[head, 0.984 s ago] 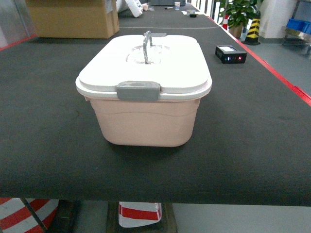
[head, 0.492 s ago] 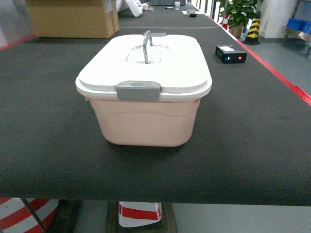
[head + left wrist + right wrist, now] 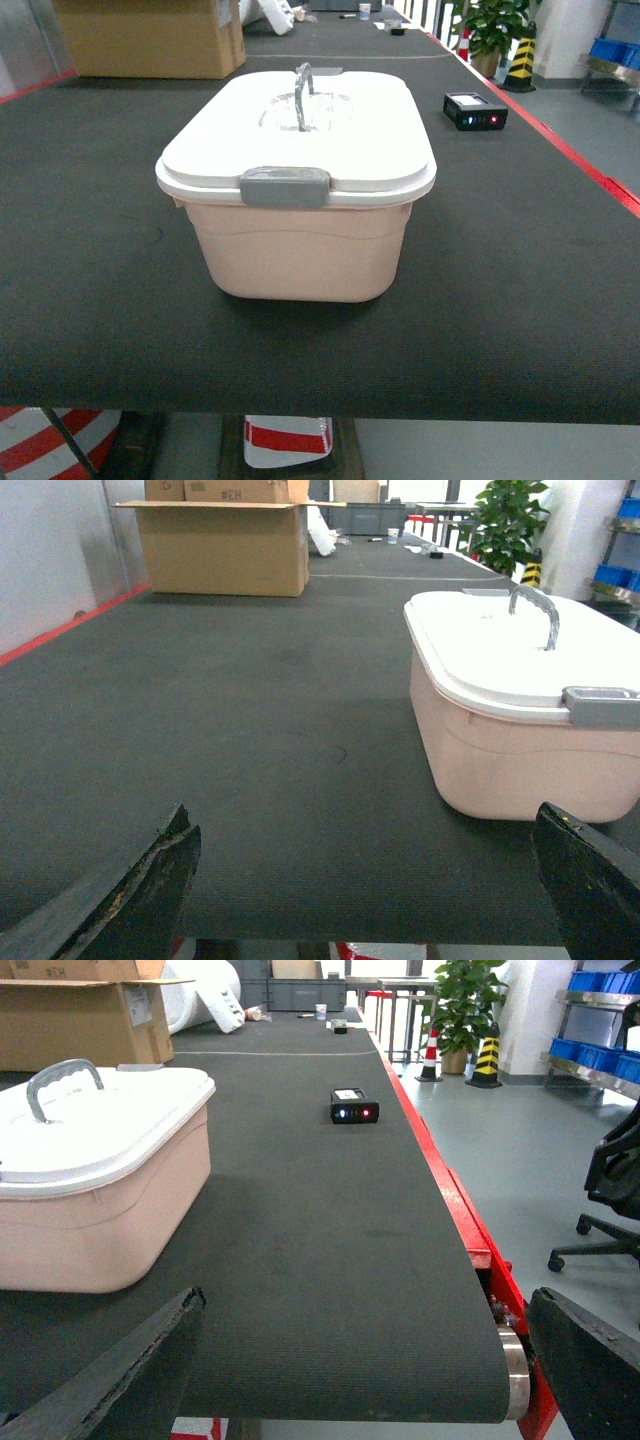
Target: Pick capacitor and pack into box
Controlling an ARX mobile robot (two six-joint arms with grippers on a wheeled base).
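Observation:
The box (image 3: 300, 255) is a pale pink tub standing mid-belt, with its white lid (image 3: 370, 130) down, a grey latch (image 3: 284, 187) on the near side and a grey handle (image 3: 303, 95) upright on top. No capacitor shows in any view. My left gripper (image 3: 362, 880) hangs open over the belt's near edge, with the box (image 3: 520, 750) ahead to its right. My right gripper (image 3: 365, 1360) is open too, and the box (image 3: 90, 1230) is ahead to its left. Nothing lies between either pair of fingers. Neither gripper appears in the head view.
A small black device (image 3: 475, 110) with blue and red lights sits on the dark belt (image 3: 100, 250) behind and right of the box. A cardboard carton (image 3: 150, 40) stands far back left. The belt's red edge (image 3: 470, 1230) and end roller (image 3: 515, 1370) are at the right.

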